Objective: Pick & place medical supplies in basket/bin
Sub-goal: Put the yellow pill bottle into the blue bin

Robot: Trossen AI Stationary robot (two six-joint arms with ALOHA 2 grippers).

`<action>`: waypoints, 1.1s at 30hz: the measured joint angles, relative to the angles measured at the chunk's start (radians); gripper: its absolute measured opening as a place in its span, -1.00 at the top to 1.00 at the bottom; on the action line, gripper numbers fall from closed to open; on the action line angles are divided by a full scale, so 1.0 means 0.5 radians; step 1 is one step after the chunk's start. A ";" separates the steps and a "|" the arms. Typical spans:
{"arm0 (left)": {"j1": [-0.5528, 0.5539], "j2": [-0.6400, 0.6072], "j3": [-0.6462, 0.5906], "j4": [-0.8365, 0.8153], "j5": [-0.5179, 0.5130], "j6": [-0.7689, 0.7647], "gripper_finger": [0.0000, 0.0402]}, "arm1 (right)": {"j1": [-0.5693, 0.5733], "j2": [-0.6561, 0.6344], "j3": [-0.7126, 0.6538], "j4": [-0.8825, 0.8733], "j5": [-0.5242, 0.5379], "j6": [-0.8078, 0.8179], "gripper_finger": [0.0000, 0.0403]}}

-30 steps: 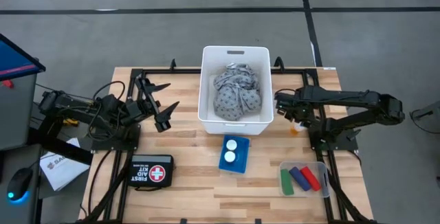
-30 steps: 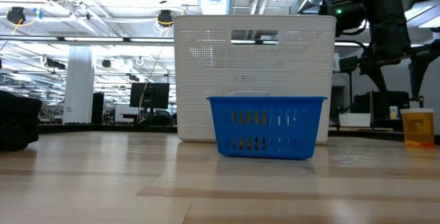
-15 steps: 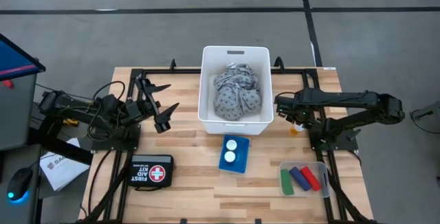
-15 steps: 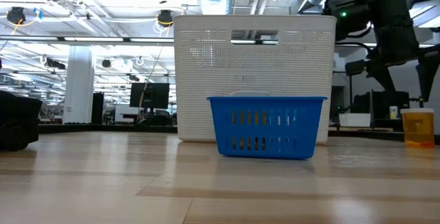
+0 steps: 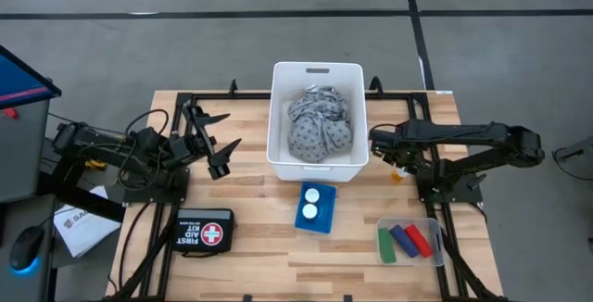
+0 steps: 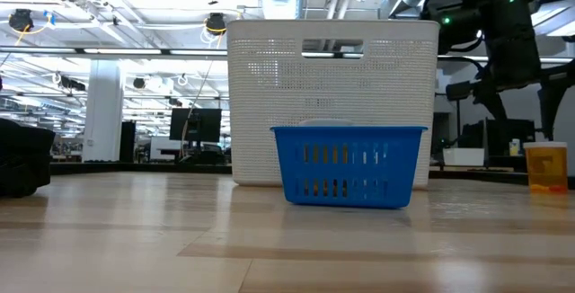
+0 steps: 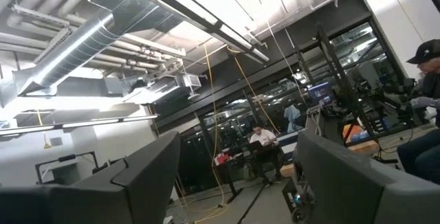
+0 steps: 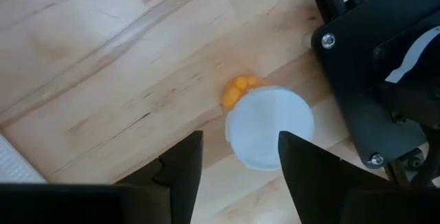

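Cloth [image 5: 320, 128] already in bin [image 5: 318, 70]. Sticks [image 5: 408, 240] and basket bottles [image 5: 315, 202] wait. My right fingers [image 8: 237, 159] open, empty above bottle [image 8: 269, 129] on desk [image 5: 250, 209]. Left fingers [image 5: 215, 140] open, idle.

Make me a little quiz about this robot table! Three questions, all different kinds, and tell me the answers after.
1. True or false: the grey patterned cloth lies inside the white bin.
2. Multiple choice: what stands under the right gripper? A) the first aid kit B) an orange pill bottle with a white cap C) the blue basket
3. Fill in: the green, blue and red sticks lie in a clear ____ near the table's front right corner.

Key: 1 true; 2 B; 3 tray.
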 joint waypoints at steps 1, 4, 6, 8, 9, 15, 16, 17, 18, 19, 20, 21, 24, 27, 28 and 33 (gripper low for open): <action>0.000 0.000 0.000 0.000 0.000 0.000 -0.42 | 0.004 0.006 0.000 0.002 0.000 0.006 0.08; 0.000 0.000 0.000 0.000 0.000 0.000 -0.42 | 0.006 0.039 0.000 0.039 -0.001 0.008 0.08; 0.000 0.000 0.000 0.001 0.000 0.000 -0.42 | 0.006 0.060 0.001 0.056 -0.001 0.007 0.08; 0.000 0.000 0.000 0.000 0.000 0.000 -0.42 | 0.006 0.079 0.000 0.090 -0.001 0.008 0.08; 0.000 0.000 0.000 0.002 0.000 0.000 -0.42 | 0.006 0.091 0.001 0.106 -0.002 0.006 0.08; -0.001 0.000 0.001 0.000 -0.001 0.000 -0.42 | 0.001 0.111 0.005 0.133 -0.010 -0.001 0.08; -0.001 0.000 0.001 0.001 -0.001 0.001 -0.42 | 0.001 0.110 0.006 0.142 -0.014 0.005 0.08; -0.001 0.000 0.001 0.000 -0.001 0.001 -0.42 | 0.001 0.108 0.006 0.158 -0.015 0.015 0.08; -0.001 0.000 0.001 0.000 -0.001 0.001 -0.42 | 0.001 0.106 0.008 0.183 -0.016 0.025 0.08; -0.001 0.000 0.001 0.001 -0.001 0.001 -0.42 | 0.001 0.097 0.009 0.226 -0.018 0.036 0.08; -0.001 0.000 0.001 0.001 -0.001 0.001 -0.42 | 0.000 0.087 0.006 0.283 -0.017 0.040 0.08; -0.001 0.000 0.001 0.000 -0.001 0.001 -0.42 | -0.004 0.085 -0.001 0.315 -0.015 0.040 0.08; -0.001 0.000 0.001 0.000 -0.001 0.000 -0.42 | -0.024 0.046 -0.001 0.397 -0.013 0.036 0.08; -0.001 0.000 0.001 0.001 -0.001 0.001 -0.42 | -0.050 0.022 -0.002 0.381 -0.006 -0.015 0.08; -0.001 0.000 0.001 0.000 -0.001 0.001 -0.42 | -0.054 0.015 -0.001 0.383 -0.007 -0.018 0.08; -0.001 0.001 0.001 0.000 -0.001 0.001 -0.42 | -0.042 -0.047 0.019 0.331 -0.005 -0.080 0.08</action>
